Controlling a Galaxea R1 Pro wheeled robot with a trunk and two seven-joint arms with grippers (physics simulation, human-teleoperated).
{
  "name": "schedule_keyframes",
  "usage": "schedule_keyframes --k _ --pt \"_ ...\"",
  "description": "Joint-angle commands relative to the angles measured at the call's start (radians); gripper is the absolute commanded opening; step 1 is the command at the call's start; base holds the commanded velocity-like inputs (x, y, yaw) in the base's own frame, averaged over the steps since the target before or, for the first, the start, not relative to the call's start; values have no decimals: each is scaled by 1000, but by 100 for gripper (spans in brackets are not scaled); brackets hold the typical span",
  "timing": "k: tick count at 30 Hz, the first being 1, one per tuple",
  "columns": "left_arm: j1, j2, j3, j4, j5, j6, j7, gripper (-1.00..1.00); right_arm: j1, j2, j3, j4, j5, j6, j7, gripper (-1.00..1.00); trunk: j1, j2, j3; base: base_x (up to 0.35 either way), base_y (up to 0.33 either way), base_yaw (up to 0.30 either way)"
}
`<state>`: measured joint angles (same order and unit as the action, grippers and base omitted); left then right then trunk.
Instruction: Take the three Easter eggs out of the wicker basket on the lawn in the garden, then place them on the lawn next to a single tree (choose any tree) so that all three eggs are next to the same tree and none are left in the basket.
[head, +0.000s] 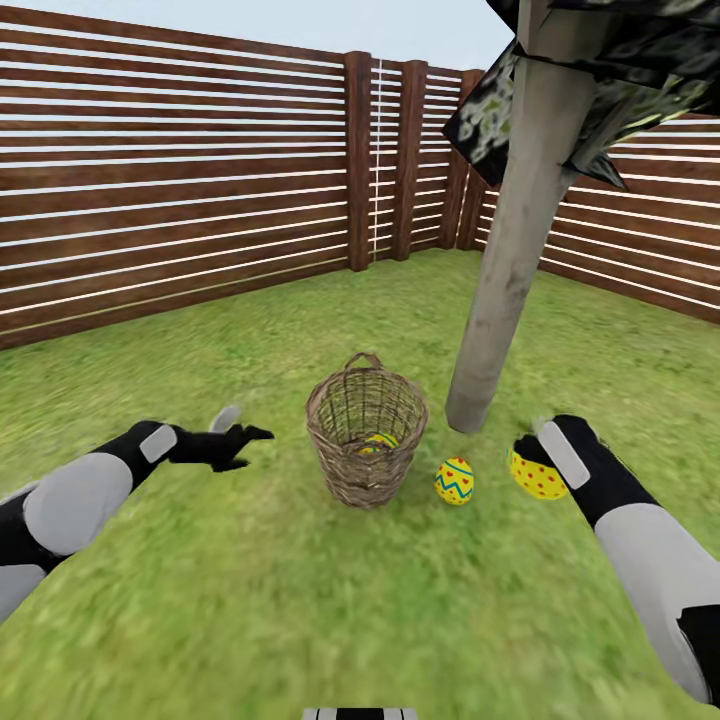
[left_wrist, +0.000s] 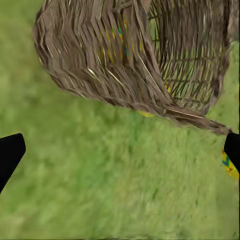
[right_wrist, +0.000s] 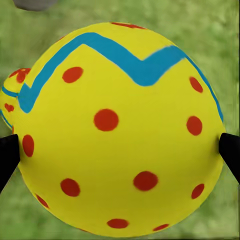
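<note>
The wicker basket (head: 365, 437) stands upright on the lawn (head: 300, 600), with one yellow egg (head: 378, 442) showing inside it through the weave. A zigzag-banded egg (head: 454, 481) lies on the grass between the basket and the tree (head: 500, 290). My right gripper (head: 527, 455) is shut on the red-dotted egg (head: 541, 480), low by the trunk's base; in the right wrist view this egg (right_wrist: 120, 125) sits between both fingertips (right_wrist: 9, 155). My left gripper (head: 236, 440) hangs open left of the basket (left_wrist: 130, 55), nothing between its fingers (left_wrist: 10, 152).
The dark brown slat fence (head: 180, 180) encloses the garden behind and to the right. The tree's crown (head: 620, 70) overhangs at the upper right. Open grass spreads in front of and left of the basket.
</note>
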<state>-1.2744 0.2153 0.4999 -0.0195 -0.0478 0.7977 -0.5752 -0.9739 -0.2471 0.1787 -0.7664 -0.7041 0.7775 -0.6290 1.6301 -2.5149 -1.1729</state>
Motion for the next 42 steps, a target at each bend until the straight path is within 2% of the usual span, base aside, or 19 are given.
schedule_keyframes --k 1,2,3,5,8,9,11,14,16,18,21,24,26,30,42 --pt "19 8 8 -1 -4 5 -85 100 16 -7 6 -1 -10 -21 3 -100 0 0 -1 0 0 0" --pt "46 14 7 -1 -6 4 -169 100 40 -10 7 -1 -9 -52 32 -100 0 0 -1 0 0 0" --pt "72 17 7 -1 -6 3 -215 100 66 -13 7 0 -7 -80 63 -100 0 0 -1 0 0 0" --pt "117 16 6 -1 -7 -10 -248 100 95 -15 8 0 -6 -131 97 -100 0 0 -1 0 0 0" --pt "157 13 5 0 -7 -60 -263 100 124 -12 12 11 -5 -182 111 -100 0 0 -1 0 0 0" --pt "185 12 5 0 -7 -71 -266 100 139 -10 13 25 -5 -220 113 -100 0 0 -1 0 0 0" --pt "215 14 6 0 -6 -81 -268 100 153 -8 17 78 -4 -354 114 -100 0 0 -1 0 0 0" --pt "227 15 5 0 -6 -87 -267 100 157 -5 24 174 -4 -561 122 -100 0 0 -1 0 0 0" --pt "230 5 5 0 -7 -98 -267 100 158 0 48 207 -4 -609 157 -100 0 0 -1 0 0 0" --pt "231 -20 4 0 -7 -104 -265 100 158 13 77 241 -4 -629 226 -100 0 0 -1 0 0 0" --pt "232 -31 3 0 -9 -106 -263 100 158 23 92 277 0 -645 317 -100 0 0 -1 0 0 0" --pt "246 -36 2 0 -9 -107 -261 100 158 36 131 345 42 -716 391 -100 0 0 -1 0 0 0" --pt "252 -36 2 0 -9 -107 -260 100 158 39 143 400 71 -766 420 -100 0 0 -1 59 0 0" --pt "272 -37 2 0 -9 -120 -259 100 158 41 150 442 81 -809 434 -100 0 0 -1 270 0 0" --pt "300 -42 2 0 -7 -141 -259 100 158 42 148 475 77 -814 436 -100 0 0 -1 323 0 0"
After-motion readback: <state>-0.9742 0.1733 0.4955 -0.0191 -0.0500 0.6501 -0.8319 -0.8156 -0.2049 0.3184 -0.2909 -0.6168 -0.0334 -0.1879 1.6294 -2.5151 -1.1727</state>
